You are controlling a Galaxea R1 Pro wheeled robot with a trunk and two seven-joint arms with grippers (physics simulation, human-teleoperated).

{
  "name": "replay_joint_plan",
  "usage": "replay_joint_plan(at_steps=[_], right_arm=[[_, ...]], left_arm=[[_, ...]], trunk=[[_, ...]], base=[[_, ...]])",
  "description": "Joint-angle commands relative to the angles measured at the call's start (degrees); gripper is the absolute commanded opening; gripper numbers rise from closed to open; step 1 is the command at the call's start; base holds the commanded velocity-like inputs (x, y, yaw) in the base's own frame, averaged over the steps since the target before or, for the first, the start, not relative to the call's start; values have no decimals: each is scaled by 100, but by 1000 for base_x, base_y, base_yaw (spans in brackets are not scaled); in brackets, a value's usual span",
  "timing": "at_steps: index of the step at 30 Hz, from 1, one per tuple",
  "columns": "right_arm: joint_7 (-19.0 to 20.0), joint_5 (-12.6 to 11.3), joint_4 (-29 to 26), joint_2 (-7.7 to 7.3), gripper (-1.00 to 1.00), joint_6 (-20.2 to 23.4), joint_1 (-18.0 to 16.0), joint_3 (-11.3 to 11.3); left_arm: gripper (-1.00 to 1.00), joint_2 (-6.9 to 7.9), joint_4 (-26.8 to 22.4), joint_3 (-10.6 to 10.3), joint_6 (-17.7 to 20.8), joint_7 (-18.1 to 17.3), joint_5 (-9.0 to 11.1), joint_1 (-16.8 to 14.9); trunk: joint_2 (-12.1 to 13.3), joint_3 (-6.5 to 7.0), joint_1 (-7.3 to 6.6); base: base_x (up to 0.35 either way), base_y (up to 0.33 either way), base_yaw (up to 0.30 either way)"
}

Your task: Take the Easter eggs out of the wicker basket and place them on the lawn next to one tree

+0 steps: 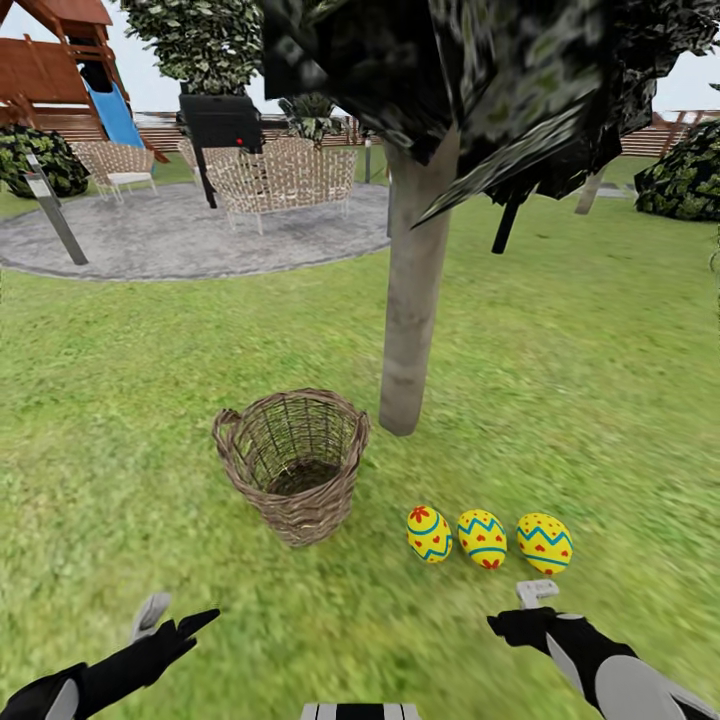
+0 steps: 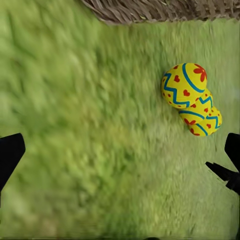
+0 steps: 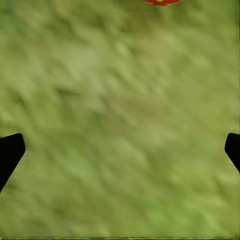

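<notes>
All three Easter eggs lie in a row on the lawn (image 1: 600, 380), just in front of the tree trunk (image 1: 415, 300): one (image 1: 429, 533), the second (image 1: 482, 538), the third (image 1: 545, 543). The wicker basket (image 1: 300, 515) stands upright to the trunk's left, with nothing showing inside. My left gripper (image 1: 175, 618) hovers open over the grass, nearer me than the basket. My right gripper (image 1: 522, 608) is open just short of the rightmost egg. The left wrist view shows the eggs (image 2: 185, 85) clustered beyond the open fingertips (image 2: 10, 155), with the basket (image 2: 160, 10) at the edge.
A grey round patio (image 1: 180, 240) with wicker chairs (image 1: 285, 175) and a black grill (image 1: 220, 122) lies behind the basket. A wooden playset with a blue slide (image 1: 115, 115) stands far left. Dark bushes (image 1: 685, 175) sit far right. Grass spreads around the tree.
</notes>
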Motion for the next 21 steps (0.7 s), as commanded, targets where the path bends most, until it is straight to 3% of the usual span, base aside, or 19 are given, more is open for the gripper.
replay_joint_plan(at_steps=[1,9,15,21], right_arm=[[0,3,31,0,100,-5,38,-1],[-32,-36,188,10,100,-452,185,-1],[-50,-30,349,4,100,-487,389,1],[-53,-20,351,-21,100,-492,424,-1]], left_arm=[[100,19,50,1,-1,-1,-1,0],[100,349,566,29,-164,2,-3,0],[100,333,892,-29,-464,5,-55,0],[100,244,960,-50,-494,12,-359,0]], trunk=[[2,23,-2],[12,200,-23],[20,333,-38],[28,466,-54]], base=[[0,0,0],[0,0,0],[0,0,0],[0,0,0]])
